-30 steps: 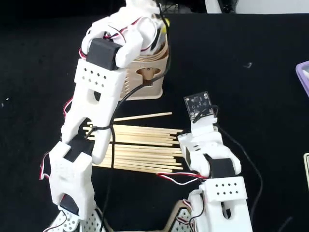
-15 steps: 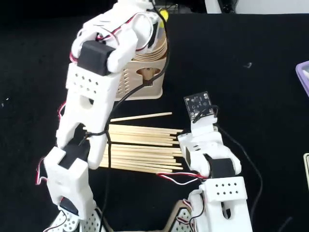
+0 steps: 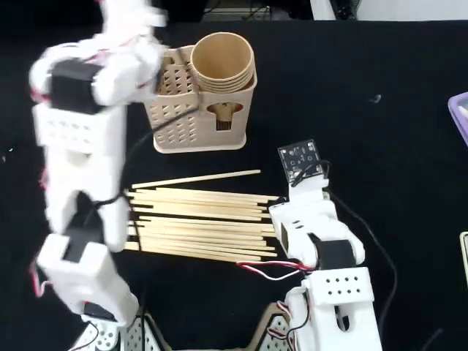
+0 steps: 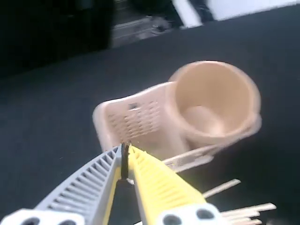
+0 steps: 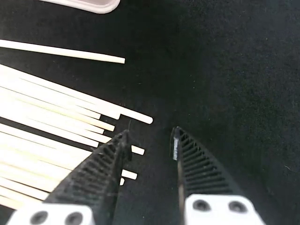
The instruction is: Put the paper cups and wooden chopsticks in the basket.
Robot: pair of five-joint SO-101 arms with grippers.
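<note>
Several paper cups, nested in one stack, stand upright in the basket, in the compartment on the right arm's side. We list the perforated compartment beside it as apparently without chopsticks, though its depth is hard to read. Item: wooden chopsticks, many, lying roughly parallel in a loose bundle on the black desk, near the basket but apart from it. One stray chopstick lies between bundle and basket. Item: left gripper, clenched, its grey and yellow fingers meeting at the tips with nothing between them, raised above the desk and looking down on basket and cups. Item: right gripper, released, jaws apart and low over the desk at the bundle's near ends, grasping nothing. Change noted: a second ago the left arm was bowed over the basket and hid the cups. Now it has swung away to its own side, blurred in motion, and the whole basket shows. Bundle, stray stick and right arm have not shifted. We judge from this that the cups are delivered and let go, so that half of the task looks done. The chopsticks are wholly outstanding, and the right gripper is the better placed to begin on them.
</note>
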